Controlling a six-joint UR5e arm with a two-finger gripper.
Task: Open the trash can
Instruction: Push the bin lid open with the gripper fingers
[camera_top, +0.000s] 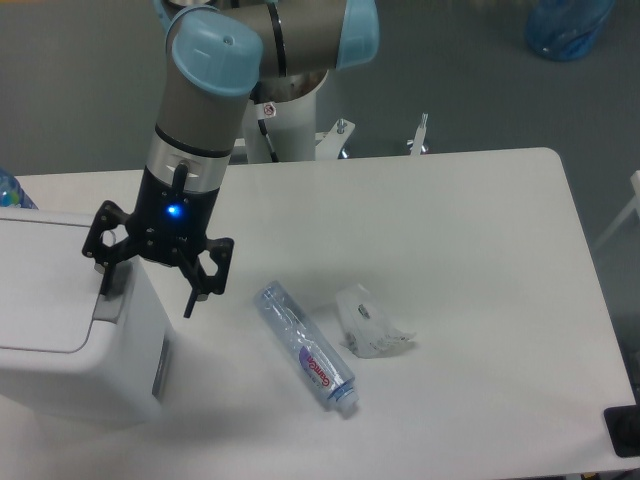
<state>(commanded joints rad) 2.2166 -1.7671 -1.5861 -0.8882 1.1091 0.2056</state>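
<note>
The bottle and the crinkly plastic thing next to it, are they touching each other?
Apart. The camera view shows a strip of bare white table between the bottle and the crumpled clear wrapper.

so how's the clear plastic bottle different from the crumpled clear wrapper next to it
The clear plastic bottle is long and cylindrical, lying on its side; the crumpled clear plastic wrapper is a shorter, shapeless wad. The bottle carries a coloured label and a cap on its lower end; the wrapper shows only small dark print. Both are see-through, rest on the white table and lie clear of the pincer.
</note>
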